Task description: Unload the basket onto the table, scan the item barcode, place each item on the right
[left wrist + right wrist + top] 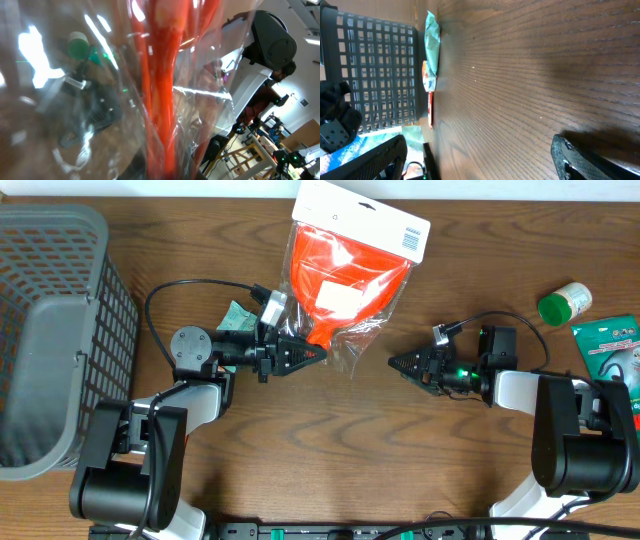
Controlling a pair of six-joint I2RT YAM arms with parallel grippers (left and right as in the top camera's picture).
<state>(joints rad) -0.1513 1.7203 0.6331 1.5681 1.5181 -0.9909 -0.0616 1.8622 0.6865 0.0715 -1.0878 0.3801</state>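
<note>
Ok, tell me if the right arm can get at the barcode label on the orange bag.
Probably yes: the right end effector is open and empty, and nothing stands between it and the barcode label on the orange bag.

The basket (pixel 60 330) is placed well left of the bag (pixel 345 280); the bottle (pixel 565 302) and the pouch (pixel 610 350) are placed well to its right. A small packet (pixel 238 318) is set just left of the bag's near end.

Orange bag (pixel 160 100) blurred close-up, basket (pixel 115 310) cut off
</note>
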